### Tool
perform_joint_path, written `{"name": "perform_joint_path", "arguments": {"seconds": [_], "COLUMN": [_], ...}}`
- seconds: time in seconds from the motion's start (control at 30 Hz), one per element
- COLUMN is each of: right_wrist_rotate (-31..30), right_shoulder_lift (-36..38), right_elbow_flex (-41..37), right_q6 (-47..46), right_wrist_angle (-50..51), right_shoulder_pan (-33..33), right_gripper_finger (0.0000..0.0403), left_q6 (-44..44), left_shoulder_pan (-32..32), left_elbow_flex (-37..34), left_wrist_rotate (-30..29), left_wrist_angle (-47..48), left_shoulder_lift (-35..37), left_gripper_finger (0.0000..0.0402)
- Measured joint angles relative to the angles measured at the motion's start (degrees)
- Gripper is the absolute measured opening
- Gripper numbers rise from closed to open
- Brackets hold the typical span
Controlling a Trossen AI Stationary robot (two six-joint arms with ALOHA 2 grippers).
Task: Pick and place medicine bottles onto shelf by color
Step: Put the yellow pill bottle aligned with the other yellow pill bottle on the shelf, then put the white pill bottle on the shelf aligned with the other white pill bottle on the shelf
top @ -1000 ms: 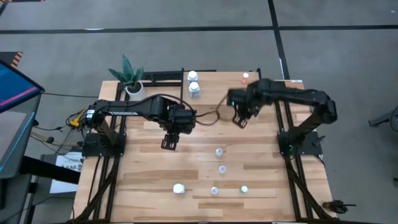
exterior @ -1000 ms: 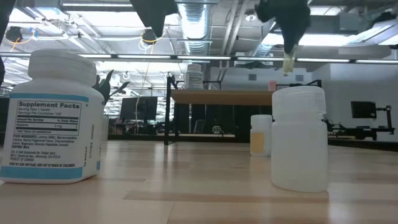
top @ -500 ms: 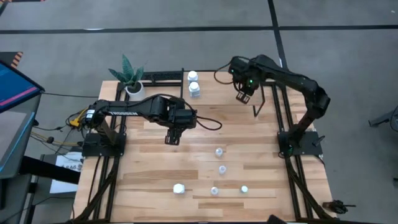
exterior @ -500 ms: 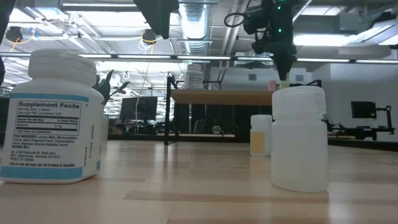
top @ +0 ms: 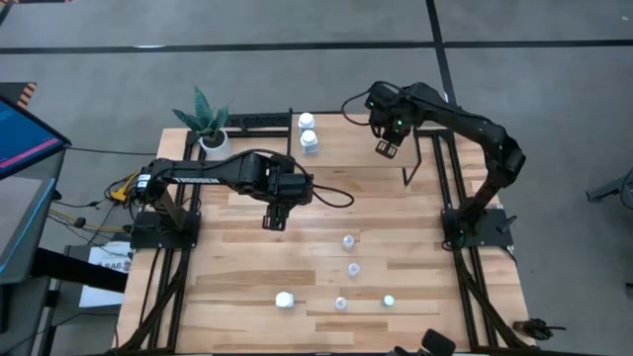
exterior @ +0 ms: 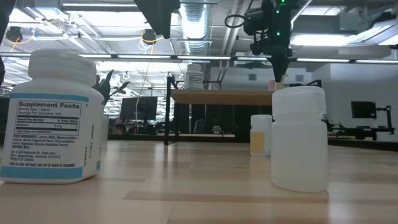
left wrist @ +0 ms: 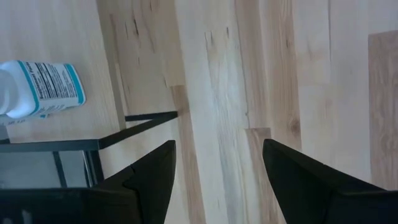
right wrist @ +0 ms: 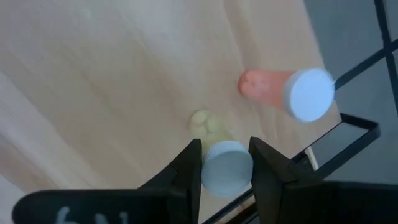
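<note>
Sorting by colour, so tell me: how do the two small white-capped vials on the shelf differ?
The yellowish vial stands between the right gripper fingers; the reddish vial stands free beside it. The yellowish one is pale yellow, the reddish one salmon-pink. Both have white caps and rest on the light-wood shelf.

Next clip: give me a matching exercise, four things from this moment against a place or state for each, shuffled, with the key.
Things:
1. right gripper
2. left gripper
3. reddish bottle
4. labelled white bottle

Places or states:
A. open, holding nothing, above the bare tabletop
B. standing free on the shelf
C. nearest the low camera, upright on the table
D. fingers around a yellowish bottle over the shelf

Pairs: 1-D, 2-A, 3-B, 4-C
</note>
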State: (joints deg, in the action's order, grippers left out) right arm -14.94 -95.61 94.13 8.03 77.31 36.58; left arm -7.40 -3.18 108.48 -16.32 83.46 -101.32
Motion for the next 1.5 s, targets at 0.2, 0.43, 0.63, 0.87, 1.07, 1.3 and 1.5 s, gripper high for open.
{"name": "perform_joint_path", "arguments": {"seconds": [0.2, 0.43, 0.63, 0.87, 1.07, 1.3, 1.5], "right_wrist_rotate": [0.0, 0.0, -0.1, -2.2, -3.3, -3.2, -0.8], "right_shoulder_lift": [0.0, 0.0, 0.0, 0.1, 0.1, 0.1, 1.2], "right_elbow_flex": [0.0, 0.0, 0.0, 2.8, 9.5, 17.4, 18.0], "right_q6": [0.0, 0.0, -0.4, -2.4, -4.0, -11.4, -14.1], "right_wrist_angle": [-1.6, -1.5, -2.2, -0.6, 2.3, 10.5, 12.7], "right_shoulder_pan": [0.0, 0.0, 0.0, -0.1, -0.3, -2.5, -7.1], "right_gripper_finger": [0.0144, 0.0191, 0.0213, 0.021, 0.02, 0.0192, 0.0192], "left_q6": [-0.1, -0.7, -1.1, -1.0, -2.0, -2.0, 3.1], "left_shoulder_pan": [0.0, 0.0, 0.0, 0.0, 0.0, 0.0, -0.2], "left_elbow_flex": [0.0, 0.0, 0.0, 0.0, 0.0, 0.0, 0.0], "left_wrist_rotate": [0.0, 0.0, 0.0, 0.0, 0.0, 2.3, 11.9], "left_wrist_angle": [0.0, 0.0, 0.0, 0.0, 0.0, 0.0, -0.4], "left_shoulder_lift": [0.0, 0.0, 0.0, 0.0, 0.0, 0.0, 0.0], "left_gripper_finger": [0.0229, 0.0229, 0.0229, 0.0229, 0.0229, 0.0229, 0.0229]}}
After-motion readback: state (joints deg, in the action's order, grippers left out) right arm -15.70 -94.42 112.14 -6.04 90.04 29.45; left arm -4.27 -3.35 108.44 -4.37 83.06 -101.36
